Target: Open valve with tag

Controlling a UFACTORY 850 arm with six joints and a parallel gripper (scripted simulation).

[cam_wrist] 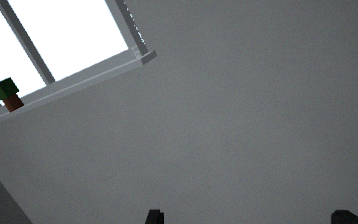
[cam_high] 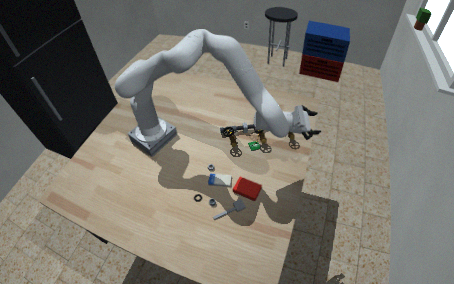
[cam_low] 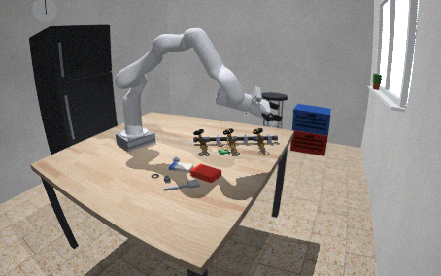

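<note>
A grey pipe point(cam_low: 235, 139) with three brass valves lies near the table's far right edge. The left valve point(cam_low: 199, 141), the middle valve point(cam_low: 229, 140) and the right valve point(cam_low: 259, 139) each carry a dark handwheel. A green tag point(cam_low: 223, 152) lies on the table beside the middle valve; it also shows in the top view point(cam_high: 254, 145). My gripper point(cam_low: 273, 111) is open and empty, raised above and beyond the right valve, pointing away from the table toward the wall. In the wrist view the two fingertips show against the grey wall.
A red block point(cam_low: 205, 172), a blue-and-white box point(cam_low: 180, 166), a grey scraper point(cam_low: 182, 186), a dark ring point(cam_low: 154, 176) and small nuts point(cam_low: 167, 179) lie mid-table. A stool point(cam_low: 274, 99) and blue and red crates point(cam_low: 310, 128) stand beyond the table. The arm's base point(cam_low: 133, 137) is at the far left.
</note>
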